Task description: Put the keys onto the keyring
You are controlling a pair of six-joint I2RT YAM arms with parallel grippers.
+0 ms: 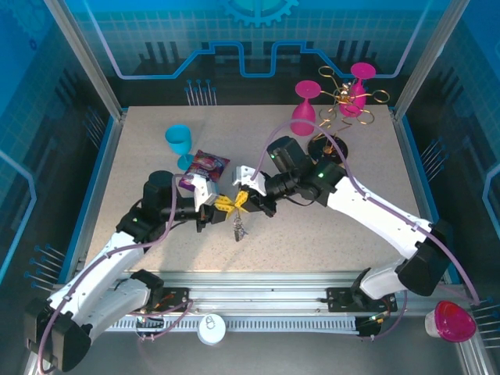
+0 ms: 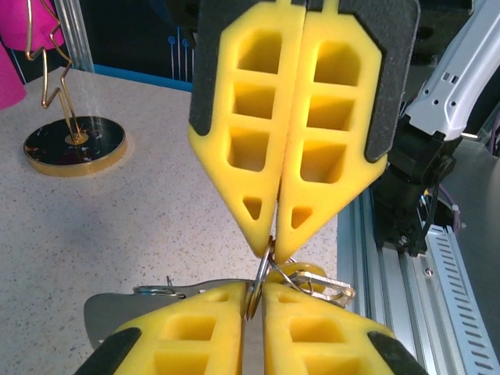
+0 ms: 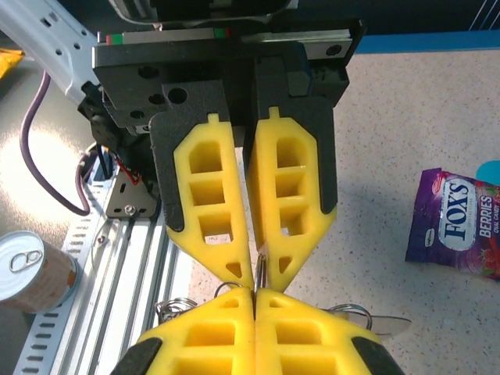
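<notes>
Silvery thin keyring [image 2: 262, 275], apparently pinched.

Top external: high above and behind both bases, looking down over the whole surface [image 1: 328, 234], far from the left claw [image 1: 221, 205] and right claw [image 1: 248, 200].
Left wrist: just behind the left claw, facing the right claw, very close.
Right wrist: mirrored, just behind the right claw, facing the left.
Shared: the claws' tip-to-tip meeting point.
</notes>
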